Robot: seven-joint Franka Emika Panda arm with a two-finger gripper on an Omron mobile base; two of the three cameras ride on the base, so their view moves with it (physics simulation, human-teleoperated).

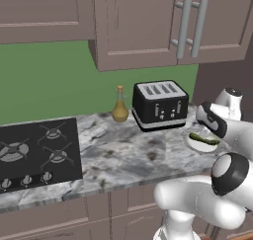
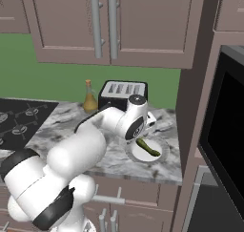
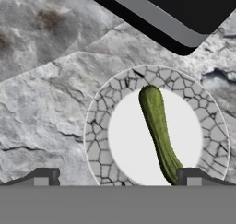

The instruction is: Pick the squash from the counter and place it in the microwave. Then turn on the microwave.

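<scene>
The squash [image 3: 159, 131], a slim dark green vegetable, lies on a small white plate [image 3: 99, 126] with a cracked-stone rim, on the marbled counter [image 1: 128, 155]. My gripper [image 3: 117, 178] hangs open just above the plate, its fingers spread wide. The right fingertip [image 3: 193, 177] overlaps the squash's near end, and the left one sits past the plate's rim. From the right base view the squash [image 2: 148, 147] shows just under my hand, and the microwave [image 2: 228, 140] with its black glass door stands to the right. The squash [image 1: 203, 138] and plate also show beside my forearm.
A black slotted toaster [image 1: 159, 104] stands right behind the plate, with an amber bottle [image 1: 119, 104] to its left. A black cooktop [image 1: 34, 152] fills the counter's left end. Mauve wall cabinets [image 2: 102, 26] hang overhead. Bare marble lies between cooktop and plate.
</scene>
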